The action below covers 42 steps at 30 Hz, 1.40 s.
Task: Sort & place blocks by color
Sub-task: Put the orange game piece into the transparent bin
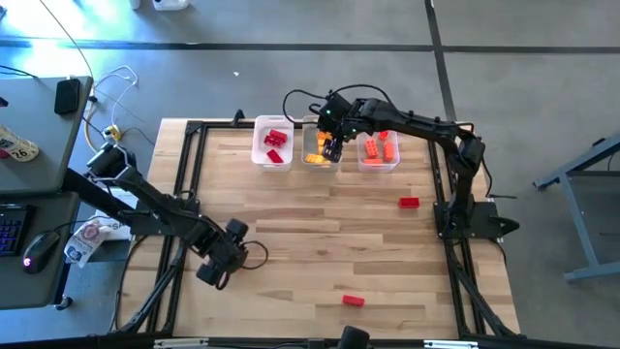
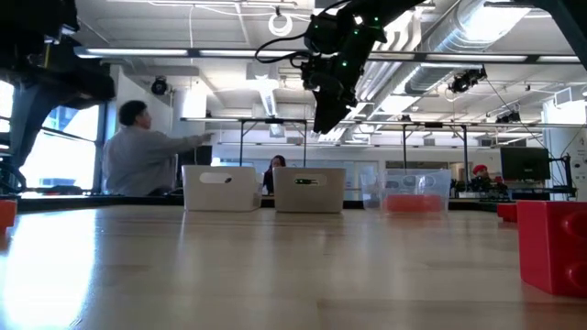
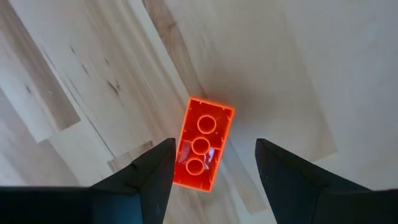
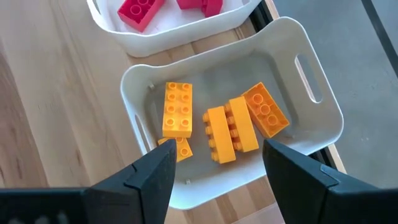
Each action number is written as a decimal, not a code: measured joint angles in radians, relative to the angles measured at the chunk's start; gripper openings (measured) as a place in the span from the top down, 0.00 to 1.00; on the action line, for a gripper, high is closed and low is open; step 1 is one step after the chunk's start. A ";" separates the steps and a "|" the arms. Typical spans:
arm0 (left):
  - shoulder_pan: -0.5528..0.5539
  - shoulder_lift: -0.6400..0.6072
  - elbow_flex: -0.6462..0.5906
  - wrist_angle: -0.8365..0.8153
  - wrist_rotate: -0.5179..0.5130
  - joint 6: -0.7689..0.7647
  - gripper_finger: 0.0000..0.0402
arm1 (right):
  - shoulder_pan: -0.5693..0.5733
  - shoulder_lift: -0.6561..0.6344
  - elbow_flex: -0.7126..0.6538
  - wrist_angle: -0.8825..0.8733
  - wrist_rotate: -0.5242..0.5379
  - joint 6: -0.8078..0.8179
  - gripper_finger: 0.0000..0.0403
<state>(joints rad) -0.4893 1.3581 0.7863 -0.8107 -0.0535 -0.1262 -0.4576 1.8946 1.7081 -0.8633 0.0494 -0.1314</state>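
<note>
orange-red block (image 3: 202, 144): flat on the wooden table (image 1: 320, 228), hollow side up, between the fingers but untouched
left gripper (image 3: 211, 168): fingers apart, low over that block, near the table's left front
right gripper (image 4: 214, 165): fingers apart and empty — above the middle bin (image 4: 311, 130)
yellow-orange blocks (image 4: 178, 110): loose in the middle bin
red blocks (image 1: 274, 141): in the left bin (image 1: 260, 155) — two more out on the table

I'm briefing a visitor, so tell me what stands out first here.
Three bins line the table's far edge; the right hand hovers open over the middle bin of yellow-orange blocks. Near the table's left edge, the left hand hangs open above an orange-red block lying studs-down. Two red blocks lie loose on the table.
</note>
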 joint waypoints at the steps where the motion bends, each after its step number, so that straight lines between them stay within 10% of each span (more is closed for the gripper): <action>1: -0.003 0.010 -0.003 0.003 -0.001 0.006 0.48 | 0.000 0.000 0.000 0.000 0.000 0.000 0.44; 21: -0.001 0.229 -0.004 0.004 -0.035 0.017 0.49 | 0.000 0.001 0.000 0.004 -0.001 0.000 0.44; 31: 0.017 0.230 -0.002 -0.006 -0.023 -0.132 0.73 | 0.056 0.000 0.000 -0.110 -0.083 -0.028 0.44; 42: 0.130 0.226 0.016 0.051 -0.070 -0.119 0.73 | 0.141 -0.080 0.000 -0.188 -0.077 -0.055 0.44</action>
<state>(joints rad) -0.3594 1.5845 0.8024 -0.7597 -0.1239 -0.2450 -0.3166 1.8149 1.7081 -1.0515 -0.0272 -0.1863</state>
